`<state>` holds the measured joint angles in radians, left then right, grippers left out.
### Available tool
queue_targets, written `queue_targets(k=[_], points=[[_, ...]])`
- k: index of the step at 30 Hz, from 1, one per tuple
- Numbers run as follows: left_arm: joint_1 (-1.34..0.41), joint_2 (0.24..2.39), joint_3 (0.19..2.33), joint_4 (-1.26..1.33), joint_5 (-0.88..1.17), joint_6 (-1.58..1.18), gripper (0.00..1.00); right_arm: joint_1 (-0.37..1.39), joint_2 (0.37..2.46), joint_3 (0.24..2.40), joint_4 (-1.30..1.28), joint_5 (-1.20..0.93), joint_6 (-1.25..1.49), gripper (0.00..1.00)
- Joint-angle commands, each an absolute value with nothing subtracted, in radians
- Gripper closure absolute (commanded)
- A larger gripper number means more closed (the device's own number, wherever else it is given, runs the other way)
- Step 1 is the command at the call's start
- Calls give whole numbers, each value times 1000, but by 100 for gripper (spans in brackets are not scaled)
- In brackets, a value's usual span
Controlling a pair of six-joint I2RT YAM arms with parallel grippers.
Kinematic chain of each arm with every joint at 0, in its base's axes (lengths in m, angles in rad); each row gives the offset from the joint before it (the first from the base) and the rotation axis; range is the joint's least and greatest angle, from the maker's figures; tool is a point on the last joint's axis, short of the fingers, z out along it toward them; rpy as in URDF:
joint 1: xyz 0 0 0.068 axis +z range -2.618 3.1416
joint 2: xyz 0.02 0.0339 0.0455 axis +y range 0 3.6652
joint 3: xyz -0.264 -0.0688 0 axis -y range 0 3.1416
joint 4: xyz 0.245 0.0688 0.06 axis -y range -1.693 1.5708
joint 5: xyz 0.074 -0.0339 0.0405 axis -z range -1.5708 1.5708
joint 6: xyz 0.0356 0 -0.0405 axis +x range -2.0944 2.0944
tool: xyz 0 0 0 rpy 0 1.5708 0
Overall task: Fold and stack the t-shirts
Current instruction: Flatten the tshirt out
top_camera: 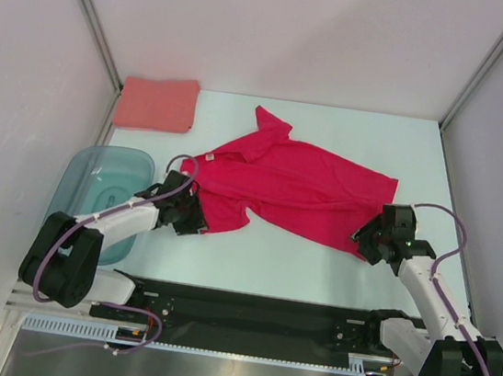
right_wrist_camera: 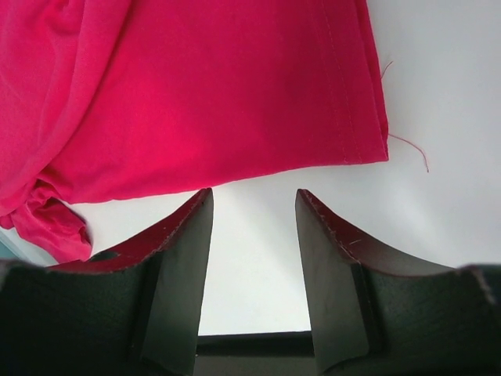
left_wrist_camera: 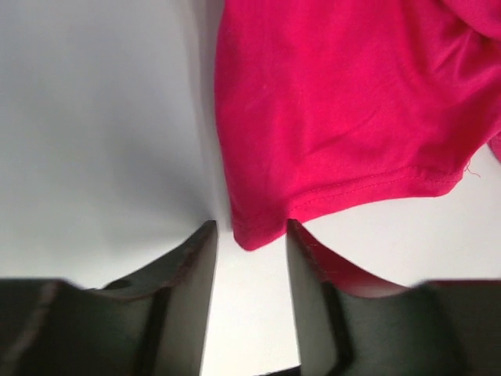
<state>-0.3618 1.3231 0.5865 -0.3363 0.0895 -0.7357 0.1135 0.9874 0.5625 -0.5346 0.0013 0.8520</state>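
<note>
Left gripper [left_wrist_camera: 250, 229] and right gripper [right_wrist_camera: 254, 196] we are holding half-open and empty at near corners of the red t-shirt [top_camera: 298, 187].

My left arm [top_camera: 108, 220] reaches low to the near-left corner of the bright crimson-red cloth t-shirt [top_camera: 298, 189]. Its left gripper [left_wrist_camera: 250, 229] has fingers [left_wrist_camera: 188, 266] parted either side of that corner, not pinching it. My right arm [top_camera: 429, 286] stretches to the shirt's near-right corner. There the right gripper [right_wrist_camera: 253, 196] gapes just short of the hem, holding nothing.
</note>
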Motion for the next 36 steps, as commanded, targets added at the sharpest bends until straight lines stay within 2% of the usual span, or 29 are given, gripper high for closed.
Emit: queue_targets(k=[1, 3, 12, 21, 36], points=[[-367, 1384, 580, -316, 98, -744, 57, 98, 966, 592, -554, -2, 824, 48], [-367, 1396, 581, -310, 101, -744, 61, 86, 954, 592, -561, -2, 821, 48], [-367, 1349, 572, -310, 89, -724, 99, 40, 945, 563, -577, 34, 818, 48], [-390, 1214, 606, -336, 132, -681, 100, -123, 971, 505, -558, 40, 844, 53], [-403, 1147, 660, -362, 173, -667, 100, -107, 999, 397, -463, 9, 998, 53]])
